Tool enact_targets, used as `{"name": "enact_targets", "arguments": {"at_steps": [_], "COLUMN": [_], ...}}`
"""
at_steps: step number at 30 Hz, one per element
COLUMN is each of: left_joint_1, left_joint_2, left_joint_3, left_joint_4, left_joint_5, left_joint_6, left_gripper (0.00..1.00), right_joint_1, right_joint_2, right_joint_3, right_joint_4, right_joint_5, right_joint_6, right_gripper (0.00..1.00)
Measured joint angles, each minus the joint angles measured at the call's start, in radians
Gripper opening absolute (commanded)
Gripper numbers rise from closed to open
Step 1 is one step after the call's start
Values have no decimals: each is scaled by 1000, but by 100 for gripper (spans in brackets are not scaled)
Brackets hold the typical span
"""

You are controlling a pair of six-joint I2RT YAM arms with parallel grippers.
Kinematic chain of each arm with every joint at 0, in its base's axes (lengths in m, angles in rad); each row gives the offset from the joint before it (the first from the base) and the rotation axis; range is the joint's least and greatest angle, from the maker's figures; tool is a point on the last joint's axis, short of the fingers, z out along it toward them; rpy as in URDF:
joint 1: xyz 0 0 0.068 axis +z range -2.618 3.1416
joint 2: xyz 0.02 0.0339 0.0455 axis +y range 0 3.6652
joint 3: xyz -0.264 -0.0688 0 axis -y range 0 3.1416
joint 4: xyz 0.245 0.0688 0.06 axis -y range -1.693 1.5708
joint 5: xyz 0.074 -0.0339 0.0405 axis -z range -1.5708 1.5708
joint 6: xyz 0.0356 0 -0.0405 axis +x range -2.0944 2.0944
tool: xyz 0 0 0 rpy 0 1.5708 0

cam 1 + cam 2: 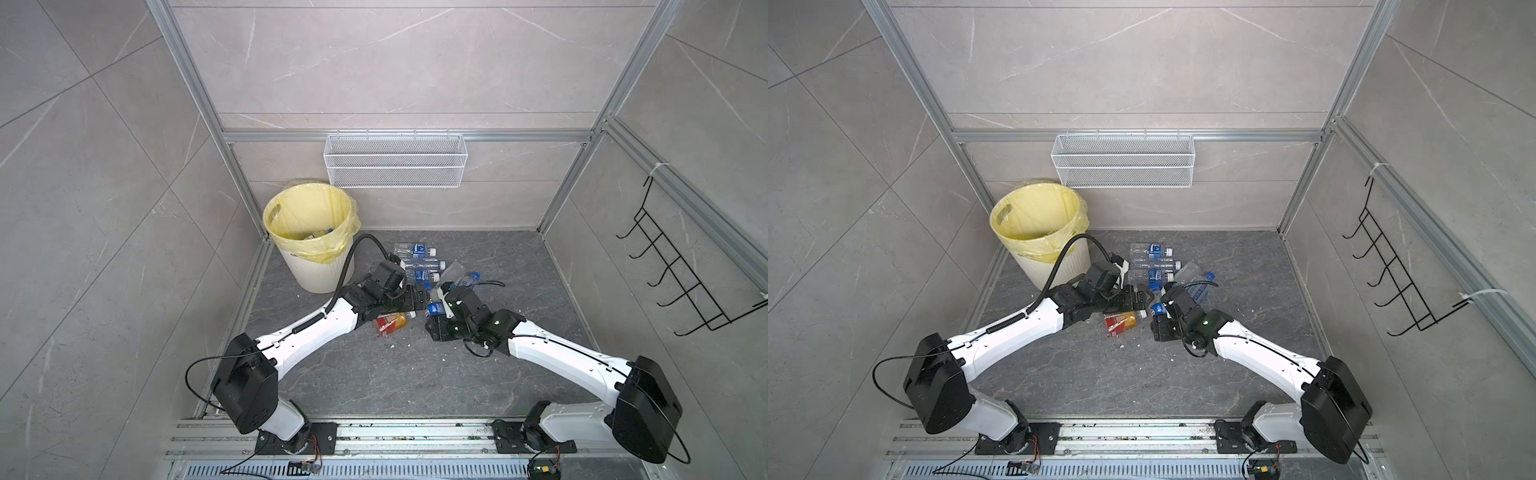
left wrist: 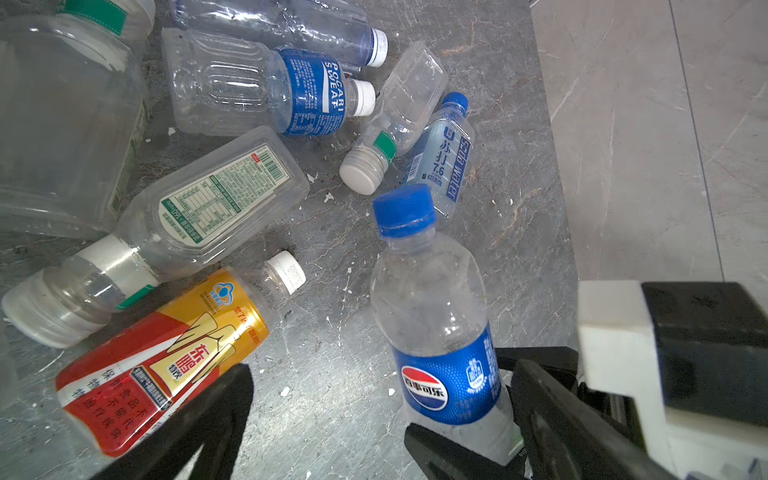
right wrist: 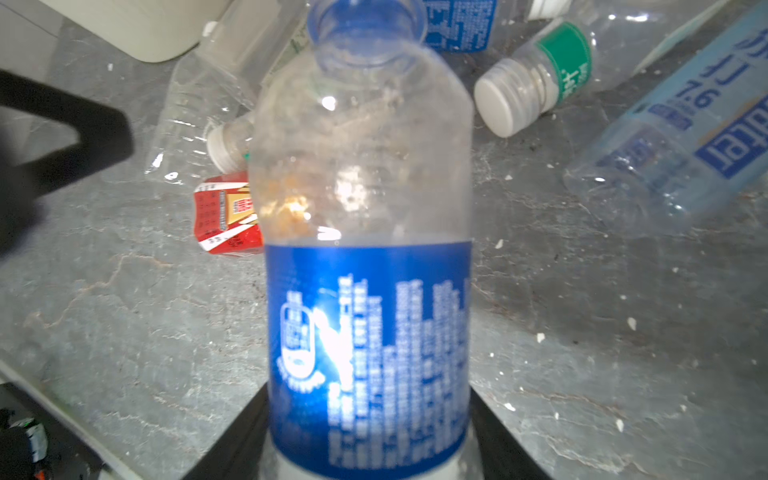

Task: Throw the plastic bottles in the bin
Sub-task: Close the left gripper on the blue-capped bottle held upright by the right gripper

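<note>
My right gripper [image 3: 370,449] is shut on the lower body of a clear plastic bottle [image 3: 365,174] with a blue cap and blue label, tilted above the floor [image 1: 435,308] [image 2: 436,316]. My left gripper [image 2: 382,419] stands open right beside it, low over the floor, one finger [image 2: 208,419] overlapping an orange-red labelled bottle [image 2: 166,357] [image 1: 390,324]. Several more clear bottles [image 1: 419,264] lie behind both grippers, among them a blue-labelled one [image 2: 257,91] and a soda water one [image 2: 440,162]. The cream bin [image 1: 324,274] with its yellow bag stands at the back left.
A few bottles lie inside the bin [image 1: 320,235]. A white wire mesh basket [image 1: 395,162] hangs on the back wall and a black wire hook rack [image 1: 681,270] on the right wall. Aluminium frame posts edge the dark floor; both arm bases sit on the front rail [image 1: 415,436].
</note>
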Motion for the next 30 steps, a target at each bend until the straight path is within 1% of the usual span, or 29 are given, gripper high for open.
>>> {"name": "enact_targets", "arguments": {"at_steps": [3,9,17,22,30], "left_joint_1": [20,77,80,79,79], "left_joint_2": [-9,-53,-53,-46,-36], "left_joint_3": [-12,-97,-98,-100,-148], "left_joint_4": [24,117,220,263,330], "left_joint_5": [6,36,95,121,144], "left_joint_6": [-37,-126,-190,-216,-261], "left_gripper": [99,97,93,88,77], "right_joint_1": [8,16,23,25,25], "right_joint_2": [-19,-69,-87,-87,-65], "right_joint_3": [0,0,0,0,4], "right_joint_4": [14,46,74,93,99], "right_joint_5": [-19,-50,-78,-82,-93], "right_joint_6": [-8,-11,-11,-10,-10], "right_gripper": [63,63,62,62,63]}}
